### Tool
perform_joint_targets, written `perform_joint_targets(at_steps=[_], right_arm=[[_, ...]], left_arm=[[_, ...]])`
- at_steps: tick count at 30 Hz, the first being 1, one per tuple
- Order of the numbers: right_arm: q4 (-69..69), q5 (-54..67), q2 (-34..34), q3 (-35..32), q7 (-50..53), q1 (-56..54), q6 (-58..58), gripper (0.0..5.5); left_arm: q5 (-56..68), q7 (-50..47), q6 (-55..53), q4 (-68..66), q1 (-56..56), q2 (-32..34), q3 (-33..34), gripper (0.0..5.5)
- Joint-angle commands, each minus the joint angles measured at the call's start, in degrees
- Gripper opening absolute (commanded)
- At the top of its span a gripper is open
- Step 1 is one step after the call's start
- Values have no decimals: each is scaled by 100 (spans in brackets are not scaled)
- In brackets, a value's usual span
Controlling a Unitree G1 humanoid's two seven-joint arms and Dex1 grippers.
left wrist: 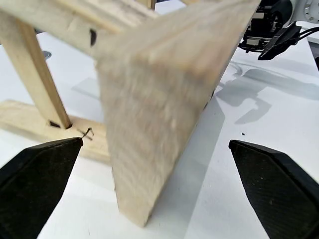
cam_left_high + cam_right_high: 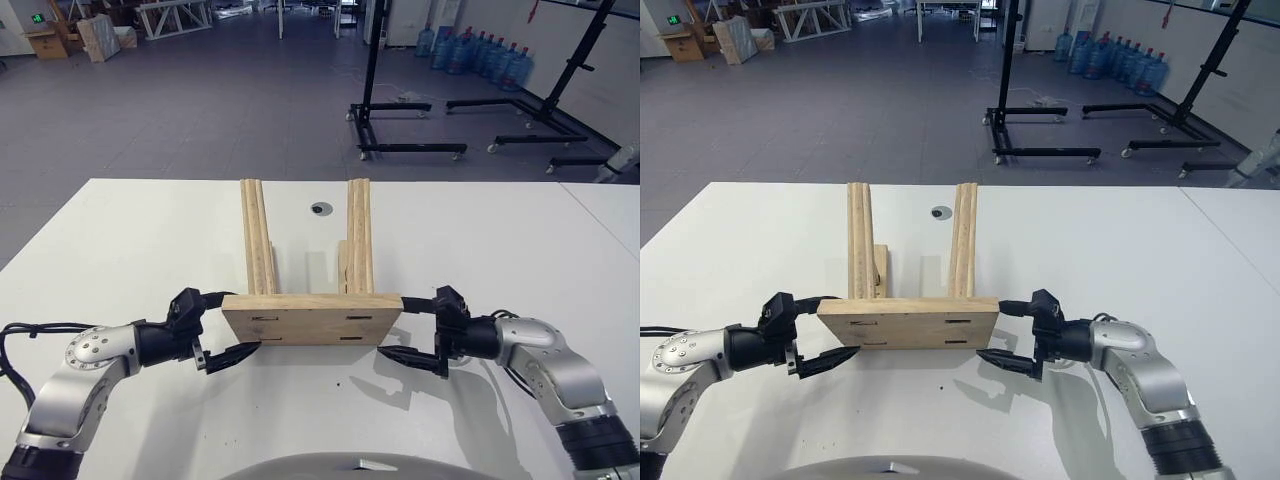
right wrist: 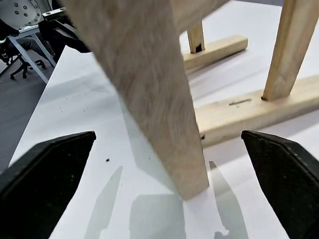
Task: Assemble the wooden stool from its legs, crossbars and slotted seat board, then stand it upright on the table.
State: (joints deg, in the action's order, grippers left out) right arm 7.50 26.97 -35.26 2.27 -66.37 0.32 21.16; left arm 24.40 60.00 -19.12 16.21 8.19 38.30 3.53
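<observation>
The wooden stool lies on its side on the white table (image 2: 120,240). Its slotted seat board (image 2: 310,318) stands on edge facing me, and its legs (image 2: 257,235) (image 2: 358,235) stretch away along the table, joined by a crossbar (image 2: 880,270). My left gripper (image 2: 225,328) is open at the board's left end, one finger in front and one behind. My right gripper (image 2: 410,330) is open the same way at the right end. In the left wrist view the seat board (image 1: 159,114) rises between the black fingertips (image 1: 40,189). In the right wrist view the board's end (image 3: 149,89) stands between the fingertips (image 3: 284,174).
A small round hole (image 2: 321,209) sits in the table behind the legs. Bare table lies to both sides and in front of the stool. Black wheeled stands (image 2: 410,120) and water bottles (image 2: 480,50) are on the floor far beyond the table.
</observation>
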Motion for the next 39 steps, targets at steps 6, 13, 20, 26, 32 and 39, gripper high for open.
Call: perform_joint_targets(at_steps=[6, 13, 20, 26, 32, 39], right_arm=[[-64, -25, 230, 227, 122, -306, -47, 478], [-450, -259, 179, 375, -125, -332, -470, 351], [-642, -238, 236, 418, -280, -460, -616, 210], [-495, 237, 115, 290, -372, -650, 321, 199], [-396, 2657, -232, -662, 87, -2419, 4156, 190], [-1952, 3284, 1061, -1846, 2320, -4439, 6774, 178]], left_arm=[[-229, 1, 450, -393, -253, -207, -473, 470], [-381, 44, 755, -830, -417, -184, -590, 361], [-403, 237, 807, -1095, -533, -155, -763, 250], [245, 380, -340, -823, -730, -5, -613, 239], [2476, -207, -3130, -279, -2361, 211, 418, 233], [3969, -2706, -5334, -1365, -4636, -781, 1327, 226]])
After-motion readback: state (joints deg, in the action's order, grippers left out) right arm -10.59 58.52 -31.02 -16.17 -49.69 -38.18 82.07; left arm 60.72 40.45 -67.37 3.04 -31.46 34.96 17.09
